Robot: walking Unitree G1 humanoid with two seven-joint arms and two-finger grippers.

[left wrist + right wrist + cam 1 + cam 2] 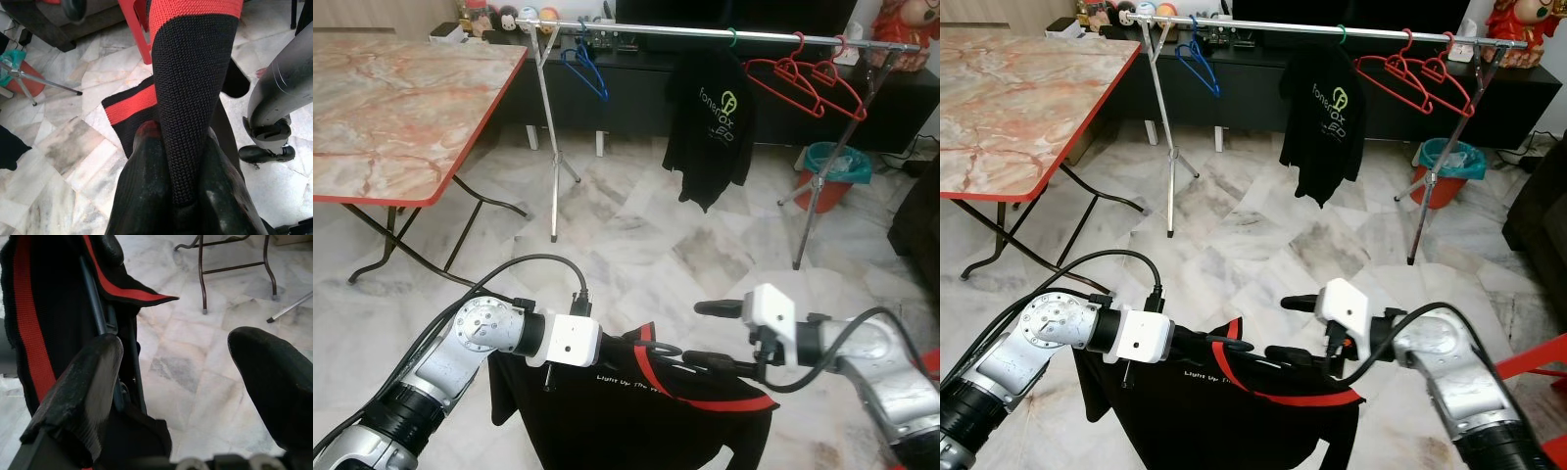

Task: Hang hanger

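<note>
A black T-shirt [636, 411] with a red collar hangs low in front of me between both arms. My left gripper [651, 348] is shut on its collar; the left wrist view shows the black fingers [142, 196] pinching the black-and-red collar band [190, 73]. Inside the shirt runs a dark hanger bar [95, 308]. To the right of the collar my right gripper [705, 335] is open, its lower finger lying along the shirt's shoulder and its upper finger free. Across the room stands a metal clothes rail [705, 34].
On the rail hang a blue hanger [587, 64], a black shirt [710, 127] and red hangers [803, 78]. A marble-top folding table [391, 108] stands at the left. A red bucket with a teal liner [837, 166] sits by the rail's right legs. Marble floor lies between me and the rail.
</note>
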